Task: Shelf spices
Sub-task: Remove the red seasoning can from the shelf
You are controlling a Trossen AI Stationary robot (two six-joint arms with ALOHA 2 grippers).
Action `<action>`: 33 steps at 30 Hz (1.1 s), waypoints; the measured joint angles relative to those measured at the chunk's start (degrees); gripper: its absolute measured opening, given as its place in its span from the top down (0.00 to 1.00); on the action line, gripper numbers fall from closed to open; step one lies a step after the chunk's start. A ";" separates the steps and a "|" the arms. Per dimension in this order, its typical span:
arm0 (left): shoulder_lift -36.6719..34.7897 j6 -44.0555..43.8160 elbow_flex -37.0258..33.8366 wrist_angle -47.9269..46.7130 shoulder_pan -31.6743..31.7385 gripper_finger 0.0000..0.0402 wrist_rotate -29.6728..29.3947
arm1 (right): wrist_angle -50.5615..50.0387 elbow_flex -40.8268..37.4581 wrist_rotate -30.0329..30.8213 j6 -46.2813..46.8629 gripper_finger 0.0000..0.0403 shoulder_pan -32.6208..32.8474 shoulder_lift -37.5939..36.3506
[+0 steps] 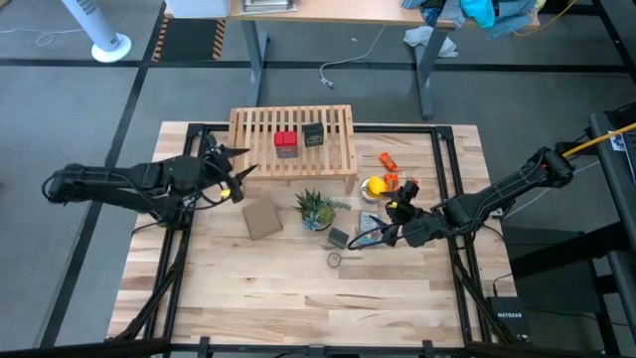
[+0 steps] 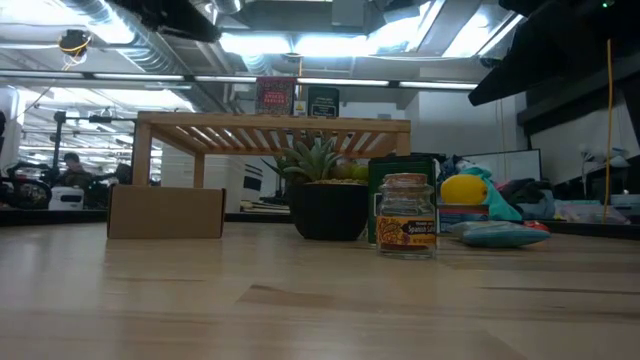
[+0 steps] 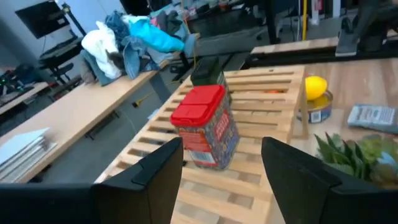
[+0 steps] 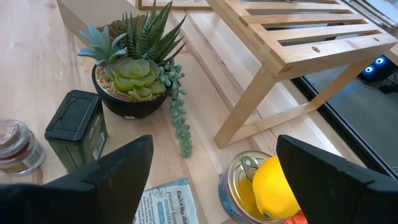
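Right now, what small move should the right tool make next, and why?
Probably ease the open right tool forward to the dark green tin: it and the small round jar stand on the table, while the red tin sits on the shelf. The left tool is moving beside the shelf.

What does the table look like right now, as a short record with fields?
On shelf: red tin, black tin
On table: green tin, small jar, both near the plant
Left gripper: open, at the shelf's left end, facing the red tin
Right gripper: open, over the blue packet
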 joint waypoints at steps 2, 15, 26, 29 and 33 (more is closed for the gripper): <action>-0.80 0.33 -1.94 2.32 2.81 0.47 3.81 | 0.08 0.00 -0.51 0.00 0.14 0.00 0.00; -0.08 1.16 -10.63 16.13 20.27 0.47 25.08 | 0.21 0.00 -0.64 0.00 0.14 0.00 0.00; 3.18 0.81 -12.00 19.95 31.43 0.47 39.32 | -0.23 0.00 -0.68 0.00 0.14 0.00 0.02; 6.75 2.11 -12.00 23.30 33.55 0.47 42.33 | -0.06 0.00 -0.66 0.00 0.14 0.00 0.02; 12.25 1.38 -12.00 29.25 35.99 0.47 46.14 | -0.05 0.00 -0.70 0.00 0.14 0.00 0.02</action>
